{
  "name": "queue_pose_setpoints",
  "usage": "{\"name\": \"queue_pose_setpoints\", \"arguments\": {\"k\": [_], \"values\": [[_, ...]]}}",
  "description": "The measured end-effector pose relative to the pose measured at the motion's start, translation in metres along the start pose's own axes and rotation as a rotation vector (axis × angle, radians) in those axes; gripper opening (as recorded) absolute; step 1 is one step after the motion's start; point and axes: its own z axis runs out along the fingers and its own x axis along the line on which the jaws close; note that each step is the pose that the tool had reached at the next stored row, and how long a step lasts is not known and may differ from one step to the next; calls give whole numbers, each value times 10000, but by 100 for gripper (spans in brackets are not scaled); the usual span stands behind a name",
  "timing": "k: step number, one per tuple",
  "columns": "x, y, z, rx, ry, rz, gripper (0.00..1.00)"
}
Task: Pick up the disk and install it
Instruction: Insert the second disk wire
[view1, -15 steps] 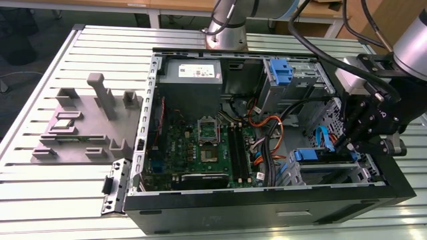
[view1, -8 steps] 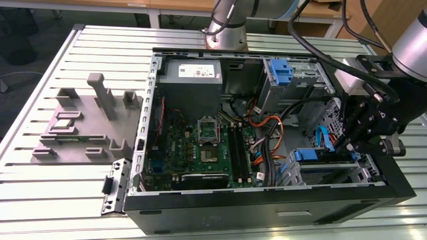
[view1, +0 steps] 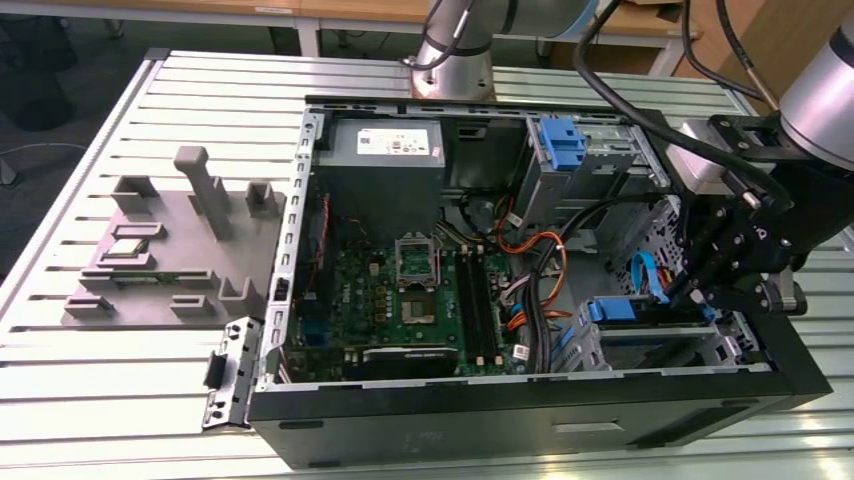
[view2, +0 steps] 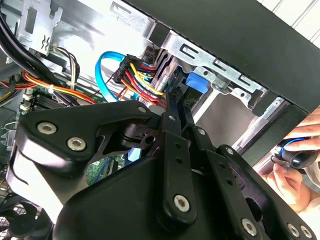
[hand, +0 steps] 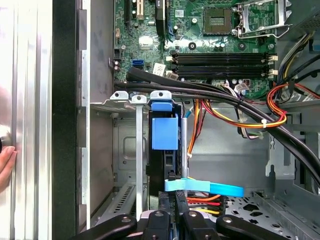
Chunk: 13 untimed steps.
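Observation:
The disk (hand: 163, 150) stands edge-on in a slot of the metal drive cage (hand: 125, 100) at the case's front corner, with its blue carrier tab (hand: 164, 131) facing the motherboard. In the exterior view the same blue tab (view1: 622, 310) sits low at the exterior view's right. My gripper (hand: 176, 200) is at the disk's cable end. Its black fingers (view2: 172, 120) are drawn together, their tips just short of the blue tab (view2: 196, 82), and nothing shows between them. In the exterior view the gripper (view1: 687, 292) hangs over the cage.
A flat blue data cable (hand: 205, 188) and red-yellow power wires (view2: 140, 75) crowd the fingertips. Black cable bundles (hand: 210, 92) cross above the cage. A bare blue bracket (view1: 566, 140) sits in the upper bay beside the grey power supply (view1: 384, 145). A person's hand (view2: 295, 172) is outside the case wall.

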Motion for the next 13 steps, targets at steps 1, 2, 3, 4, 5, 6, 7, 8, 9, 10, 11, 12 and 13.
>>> {"name": "queue_pose_setpoints", "arguments": {"k": [1,2,3,4,5,6,7,8,9,10,11,12,13], "values": [[0,0,0,0,0,0,16],[0,0,2,0,-2,0,16],[0,0,3,0,-4,0,16],[0,0,3,0,-5,0,16],[0,0,3,0,-4,0,16],[0,0,3,0,-5,0,16],[0,0,5,0,-8,0,16],[0,0,5,-1,-7,0,18],[0,0,5,0,-7,0,18],[0,0,5,0,-7,0,24],[0,0,4,0,-6,0,24],[0,0,-8,0,-7,0,24],[1,0,-28,0,-11,0,24]]}}
